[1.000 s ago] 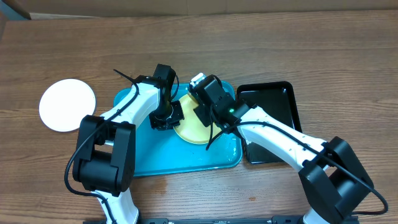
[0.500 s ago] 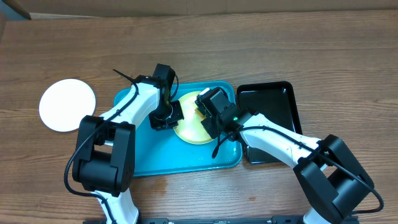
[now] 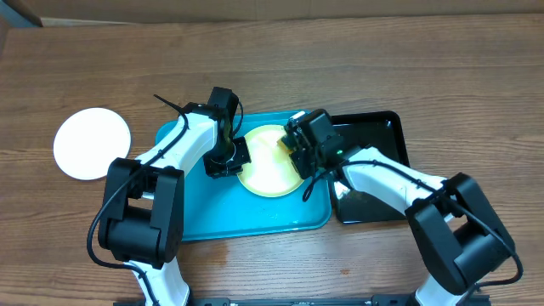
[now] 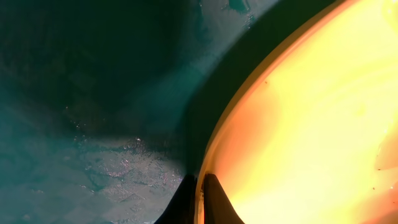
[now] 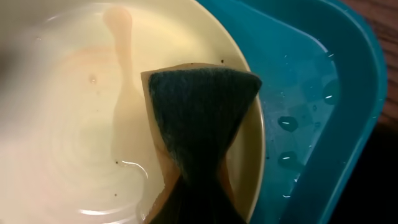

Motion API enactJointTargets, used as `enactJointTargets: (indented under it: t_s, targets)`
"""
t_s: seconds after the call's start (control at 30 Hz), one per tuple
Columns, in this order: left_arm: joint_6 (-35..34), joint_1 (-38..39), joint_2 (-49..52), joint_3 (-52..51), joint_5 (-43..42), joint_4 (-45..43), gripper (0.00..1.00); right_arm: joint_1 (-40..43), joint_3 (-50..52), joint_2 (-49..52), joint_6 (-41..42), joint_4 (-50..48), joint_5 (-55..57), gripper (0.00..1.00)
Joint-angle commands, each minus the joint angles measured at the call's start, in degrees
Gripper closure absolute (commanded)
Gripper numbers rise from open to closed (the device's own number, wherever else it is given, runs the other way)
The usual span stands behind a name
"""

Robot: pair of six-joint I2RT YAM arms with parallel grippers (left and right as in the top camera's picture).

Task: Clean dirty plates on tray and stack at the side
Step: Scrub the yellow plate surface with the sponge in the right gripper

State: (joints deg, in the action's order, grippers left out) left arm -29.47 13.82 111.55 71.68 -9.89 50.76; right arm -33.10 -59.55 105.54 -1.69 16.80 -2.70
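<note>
Scrubbing the yellow plate point(image 3: 265, 174) on the tray point(image 3: 204, 217), centre frame.
Left end effector point(image 4: 200, 196) nips its rim, likely against sliding; right end effector point(image 3: 302, 146) grips a sponge point(image 5: 199, 118) pressed on its right side; white plate point(image 3: 92, 143) lies far left on the table point(image 3: 408, 68).

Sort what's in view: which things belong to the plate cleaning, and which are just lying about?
In the job:
yellow-green plate, pinched at its rim by the left gripper
sponge in the right gripper
turquoise tray
white plate set aside at left

Lying about:
black tray
</note>
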Motion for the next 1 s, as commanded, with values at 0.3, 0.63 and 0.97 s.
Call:
enactJointTargets:
  t_s: [0.3, 0.63, 0.97]
  targets:
    - [2.5, 2.1, 2.0, -1.2, 2.8, -1.9, 0.96, 2.1, 0.3, 5.6, 0.1, -1.7, -5.2, 0.96]
    - [3.2, 2.8, 2.0, -1.2, 2.8, -1.8, 0.96, 2.1, -0.9, 5.6, -3.1, -1.5, -8.0, 0.96]
    - [3.8, 2.8, 2.0, -1.2, 2.8, -1.5, 0.96, 4.0, -0.9, 5.6, -4.8, -4.9, -13.6, 0.96]
